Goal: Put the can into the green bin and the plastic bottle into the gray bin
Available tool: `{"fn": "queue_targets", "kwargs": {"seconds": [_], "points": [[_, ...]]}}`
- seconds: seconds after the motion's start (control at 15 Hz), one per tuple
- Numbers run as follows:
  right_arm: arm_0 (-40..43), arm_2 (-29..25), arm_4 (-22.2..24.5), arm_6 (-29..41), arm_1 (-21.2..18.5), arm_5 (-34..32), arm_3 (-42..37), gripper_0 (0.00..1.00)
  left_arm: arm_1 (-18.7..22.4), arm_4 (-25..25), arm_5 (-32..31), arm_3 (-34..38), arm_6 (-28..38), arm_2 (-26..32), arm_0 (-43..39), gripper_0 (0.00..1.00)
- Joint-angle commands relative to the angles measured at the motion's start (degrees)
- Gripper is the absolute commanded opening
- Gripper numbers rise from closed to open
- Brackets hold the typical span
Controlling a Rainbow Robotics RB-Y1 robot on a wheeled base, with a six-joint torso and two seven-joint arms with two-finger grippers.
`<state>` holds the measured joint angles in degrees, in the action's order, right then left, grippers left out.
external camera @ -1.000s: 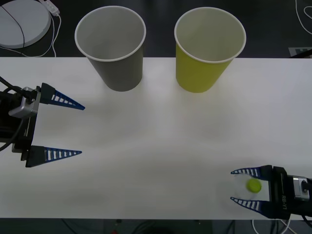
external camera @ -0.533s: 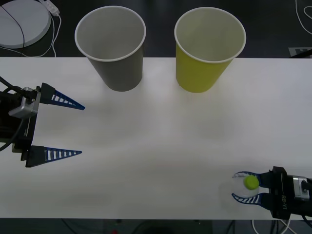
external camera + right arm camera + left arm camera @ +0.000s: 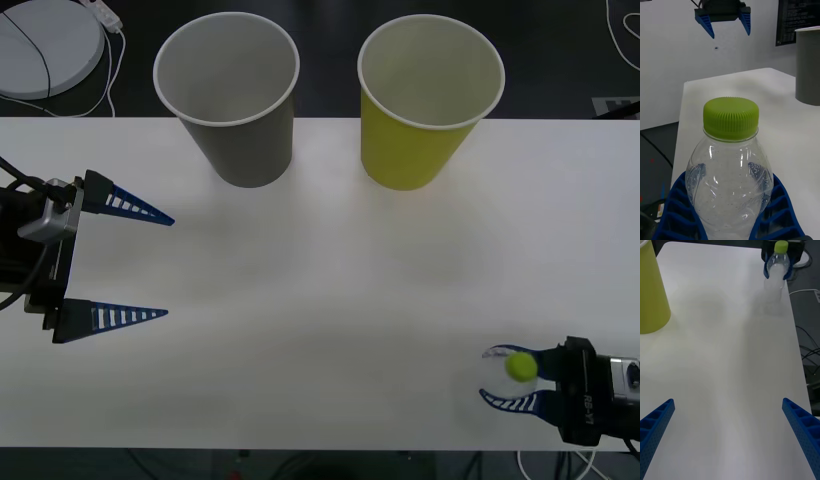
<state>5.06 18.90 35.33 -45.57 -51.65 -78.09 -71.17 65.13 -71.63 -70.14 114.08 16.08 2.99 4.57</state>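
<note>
So far both bins look empty: right claw [image 3: 512, 384] grips the plastic bottle [image 3: 730, 180], gray bin [image 3: 228, 95] awaiting; left claw [image 3: 140, 265] gapes idle.

We see a clear, glossy plastic bottle [image 3: 729, 180] with a ridged lime-green cap [image 3: 731, 117], ribbed blue plastic fingers [image 3: 780, 210] around it, matt paper-look gray bin [image 3: 230, 95] and green bin [image 3: 425, 100], a smooth matt white table [image 3: 320, 290].

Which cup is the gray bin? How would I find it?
Look at the far edge of the white table, where two big paper cups stand side by side. The gray bin is the cup nearer the robot's left; its neighbour, the green bin, is yellow-green.
</note>
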Motion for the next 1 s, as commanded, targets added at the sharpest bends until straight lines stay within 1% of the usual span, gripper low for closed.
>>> {"fn": "queue_targets", "kwargs": {"seconds": [0.07,0.2,0.4,0.73,1.0], "points": [[0.7,-0.1,-2.1,1.0,-1.4,0.0,-1.1,0.0,0.0,0.0,0.0,0.0,0.0,0.0,0.0,1.0],[1.3,-0.5,-3.3,1.6,-2.3,0.0,-1.8,0.0,0.0,0.0,0.0,0.0,0.0,0.0,0.0,1.0],[2.9,-2.8,-4.3,3.2,-3.6,0.7,-3.1,0.0,0.0,0.0,0.0,0.0,0.0,0.0,0.0,1.0],[9.8,-8.3,-8.1,5.6,-6.5,6.2,-12.2,0.0,0.0,0.0,0.0,0.0,0.0,0.0,0.0,1.0],[14.3,-13.1,-8.4,10.9,-7.0,8.9,-19.7,0.0,0.0,0.0,0.0,0.0,0.0,0.0,0.0,1.0]]}}
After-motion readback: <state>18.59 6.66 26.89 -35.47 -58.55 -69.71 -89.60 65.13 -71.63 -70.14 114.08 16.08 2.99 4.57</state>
